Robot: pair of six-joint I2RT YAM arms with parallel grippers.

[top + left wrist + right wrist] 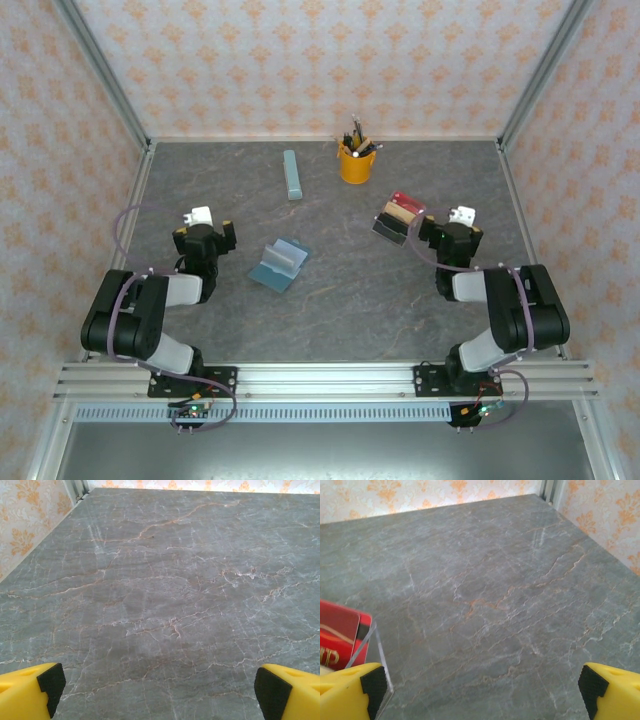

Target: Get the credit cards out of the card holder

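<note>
- The left gripper (159, 684), with yellow fingers and black pads (50, 682), sits nearest on the left. Its jaws stand wide apart with nothing between them, over the bare grey marbled table (165, 580).
- Right of it, near the middle of the table, the small teal-blue folding item lies opened, its lighter blue inside facing up.
- Farther back, a long pale blue-grey bar (292, 174) lies flat. To its right stands a yellow pen cup (355, 163) with pens in it.
- The credit cards (397, 215), thin red, tan and dark rectangles, stand in tiers in a clear plastic card holder. They are just beside the right arm's tip.
- The right gripper (482, 687), in the same yellow and black, is spread wide and holds nothing. A red card (340, 630) shows just beside its left finger.
</note>
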